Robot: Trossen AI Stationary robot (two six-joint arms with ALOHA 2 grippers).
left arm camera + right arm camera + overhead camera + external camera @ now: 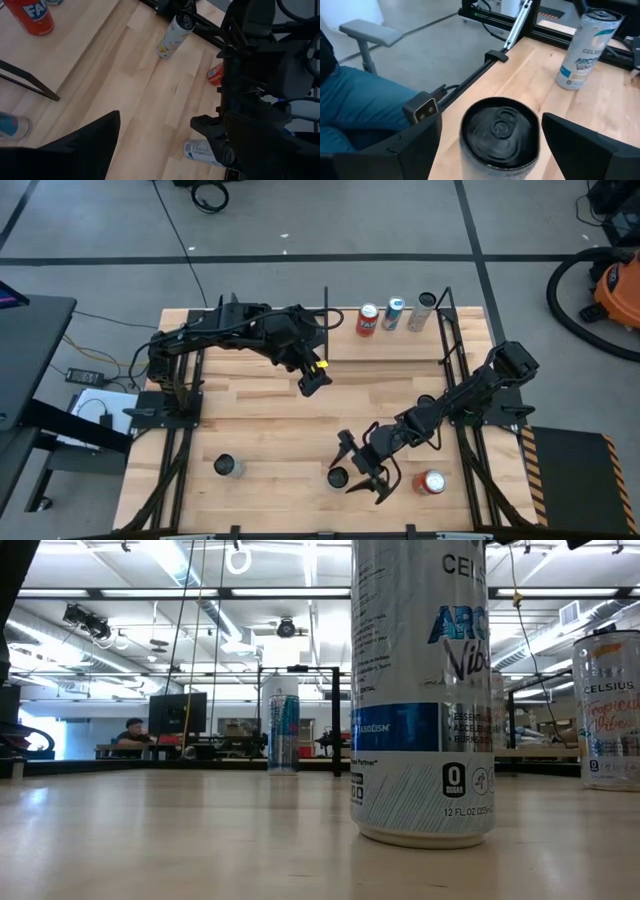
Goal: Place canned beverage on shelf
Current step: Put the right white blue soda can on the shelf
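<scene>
Right hand [362, 468] open, low over the near edge of the tabletop [260, 420], fingers either side of a black-top can [338, 477], not closed on it; in right wrist view the can [499, 135] stands upright between the fingers. Red can [431, 482] just beside the hand. White can [229, 467] well apart, near-left. Left hand [314, 378] open, holds nothing, hangs mid-tabletop by the shelf [400, 345]. Shelf at far side w/ 3 cans upright in a row: red [367, 320], blue [393, 313], grey [424, 311].
</scene>
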